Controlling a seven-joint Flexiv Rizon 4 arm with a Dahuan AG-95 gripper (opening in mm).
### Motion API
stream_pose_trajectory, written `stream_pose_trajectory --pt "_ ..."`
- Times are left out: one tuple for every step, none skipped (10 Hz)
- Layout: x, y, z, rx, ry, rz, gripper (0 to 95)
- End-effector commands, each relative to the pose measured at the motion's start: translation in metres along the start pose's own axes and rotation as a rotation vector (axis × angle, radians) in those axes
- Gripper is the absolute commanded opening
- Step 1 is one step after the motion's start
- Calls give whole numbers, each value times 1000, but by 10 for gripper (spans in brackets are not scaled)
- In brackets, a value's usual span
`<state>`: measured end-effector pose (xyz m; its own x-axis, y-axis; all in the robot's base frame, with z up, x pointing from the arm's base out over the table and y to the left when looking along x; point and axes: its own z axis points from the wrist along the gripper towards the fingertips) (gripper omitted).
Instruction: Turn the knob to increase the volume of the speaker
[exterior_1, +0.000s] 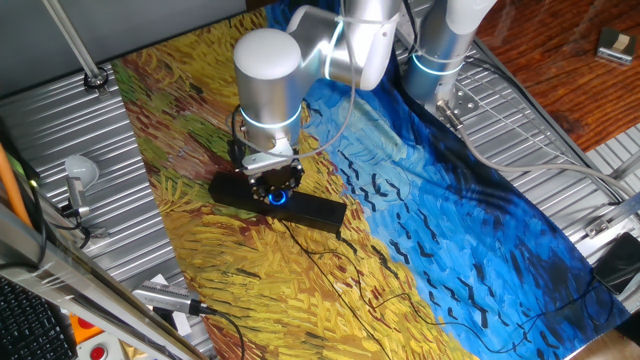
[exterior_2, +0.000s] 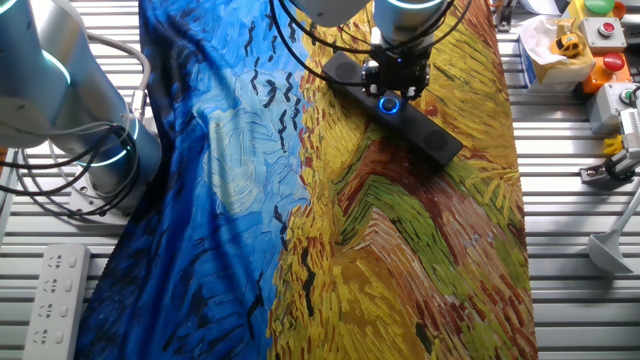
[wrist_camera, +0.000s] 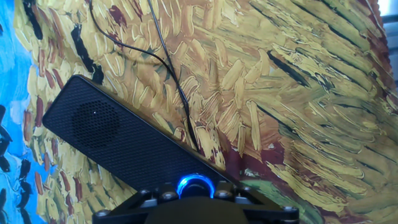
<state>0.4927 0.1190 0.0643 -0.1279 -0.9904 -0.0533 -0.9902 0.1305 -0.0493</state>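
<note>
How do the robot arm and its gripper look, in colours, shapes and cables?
The arm is made of thick, rounded silver-white segments, with thin glowing light-blue rings at the joints. Black cables run along it toward the wrist. The gripper is small and black, below a white wrist block. In the hand view its black body shows a row of round bolts.

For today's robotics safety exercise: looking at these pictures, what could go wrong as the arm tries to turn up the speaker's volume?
1. The speaker lies loose on a wrinkled cloth, so it might swivel with the gripper instead of the knob turning.
2. The thin cable runs close beside the knob and could snag.
3. The hand hides part of the knob, so the grip cannot be checked.
</note>
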Motion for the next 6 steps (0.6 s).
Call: stream_pose_trajectory --pt "1 1 2 1 0 27 0" --pt "1 1 2 1 1 50 0" --pt "1 1 2 0 4 117 0" --pt "1 0 1 3 5 158 0" --pt "1 0 1 3 5 195 0" --pt "1 0 1 4 5 235 0"
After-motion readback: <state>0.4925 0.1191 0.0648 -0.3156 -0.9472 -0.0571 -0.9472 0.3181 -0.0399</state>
